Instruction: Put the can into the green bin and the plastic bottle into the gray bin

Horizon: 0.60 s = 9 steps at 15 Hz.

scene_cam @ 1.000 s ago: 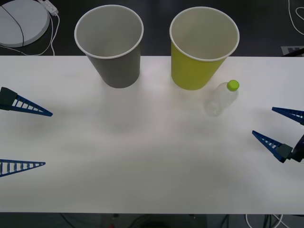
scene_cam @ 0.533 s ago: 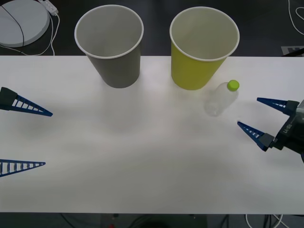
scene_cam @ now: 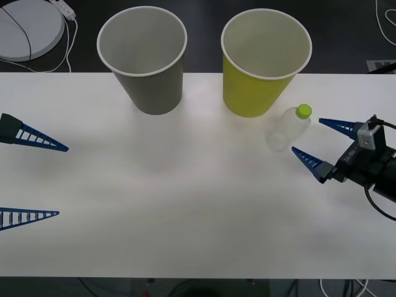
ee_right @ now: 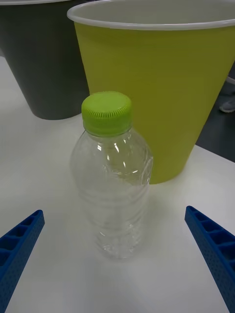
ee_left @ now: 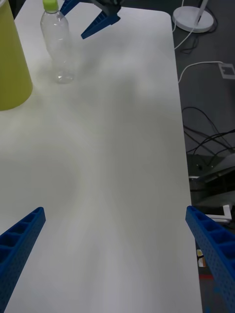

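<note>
currently the plastic bottle (scene_cam: 289, 129) stands upright just ahead of the right gripper (scene_cam: 314, 138), centred on the gap between its spread fingers and touching neither, just beside the green bin (scene_cam: 263, 62); the left gripper (scene_cam: 59, 180), also spread, waits well apart.

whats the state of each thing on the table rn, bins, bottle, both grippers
Large dark gray paper-cup-shaped bin: upright, nothing visible inside.
Large yellow-green paper-cup-shaped bin: upright, nothing visible inside.
Small clear plastic bottle with lime-green cap: upright, capped, beside the yellow-green bin, not gripped.
Right gripper: open, pointed at the bottle, not touching it.
Left gripper: open, at the table's left edge, holding nothing.
</note>
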### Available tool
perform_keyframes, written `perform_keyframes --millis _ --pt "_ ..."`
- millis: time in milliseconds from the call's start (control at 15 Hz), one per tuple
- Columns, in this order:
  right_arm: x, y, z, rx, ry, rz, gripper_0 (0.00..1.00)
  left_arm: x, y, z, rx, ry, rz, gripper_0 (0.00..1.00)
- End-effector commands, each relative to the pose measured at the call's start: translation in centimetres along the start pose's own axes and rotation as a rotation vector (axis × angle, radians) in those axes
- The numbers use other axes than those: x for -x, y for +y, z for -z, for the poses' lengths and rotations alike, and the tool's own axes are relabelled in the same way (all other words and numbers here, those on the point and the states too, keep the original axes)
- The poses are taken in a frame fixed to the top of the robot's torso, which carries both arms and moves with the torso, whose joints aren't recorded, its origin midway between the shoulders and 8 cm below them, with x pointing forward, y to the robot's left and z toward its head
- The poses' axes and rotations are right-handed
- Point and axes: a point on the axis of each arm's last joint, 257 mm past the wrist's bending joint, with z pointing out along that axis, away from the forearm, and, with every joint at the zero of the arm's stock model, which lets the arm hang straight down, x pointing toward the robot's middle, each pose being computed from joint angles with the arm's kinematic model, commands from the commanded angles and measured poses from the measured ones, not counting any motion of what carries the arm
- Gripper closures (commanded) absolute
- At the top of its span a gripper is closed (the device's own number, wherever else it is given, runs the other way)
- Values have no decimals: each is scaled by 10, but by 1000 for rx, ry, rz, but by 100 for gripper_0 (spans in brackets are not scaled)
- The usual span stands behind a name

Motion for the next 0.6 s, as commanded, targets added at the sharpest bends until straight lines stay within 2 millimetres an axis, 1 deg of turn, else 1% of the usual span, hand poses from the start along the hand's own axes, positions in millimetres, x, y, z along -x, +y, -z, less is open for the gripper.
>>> perform_keyframes --millis 67,600 --pt "3 2 -12 -4 -3 2 0 0 0 0 0 0 0 0" --pt "8 3 -37 -29 3 9 0 0 0 0 0 0 0 0"
